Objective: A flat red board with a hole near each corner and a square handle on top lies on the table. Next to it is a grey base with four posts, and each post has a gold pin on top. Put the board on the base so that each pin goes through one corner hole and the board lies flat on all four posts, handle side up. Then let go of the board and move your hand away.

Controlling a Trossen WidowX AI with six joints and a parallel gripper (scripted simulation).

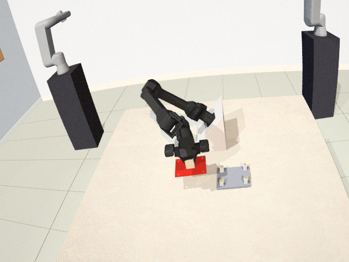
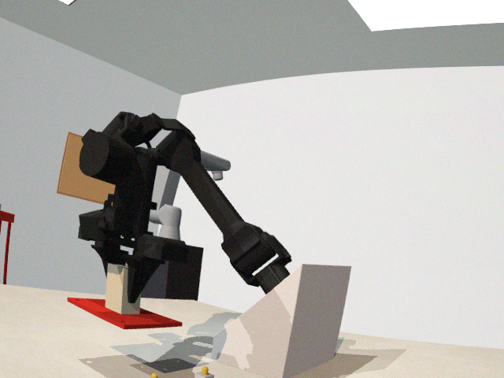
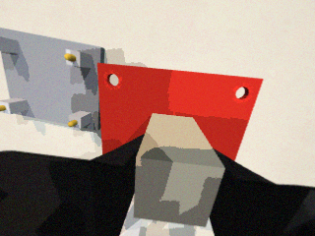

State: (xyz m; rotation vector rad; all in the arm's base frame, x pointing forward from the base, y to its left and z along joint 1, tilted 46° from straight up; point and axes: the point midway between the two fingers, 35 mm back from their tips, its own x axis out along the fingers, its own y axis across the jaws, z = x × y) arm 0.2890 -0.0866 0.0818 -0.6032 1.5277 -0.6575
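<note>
Red board [image 1: 199, 167] [image 2: 154, 320] [image 3: 207, 93] seemingly raised, beige handle [image 1: 189, 164] [image 2: 116, 288] [image 3: 179, 167] in fingers [image 1: 189, 161] [image 2: 118, 280], no legible writing.

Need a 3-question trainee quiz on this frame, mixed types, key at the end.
1. True or false: the red board is seated on the grey base.
2. Multiple choice: what is the gripper shut on? A) a post B) the square handle C) the board's edge
3. Fill in: the base's posts are topped with ____ pins.

Key: 1 false; 2 B; 3 gold
</note>
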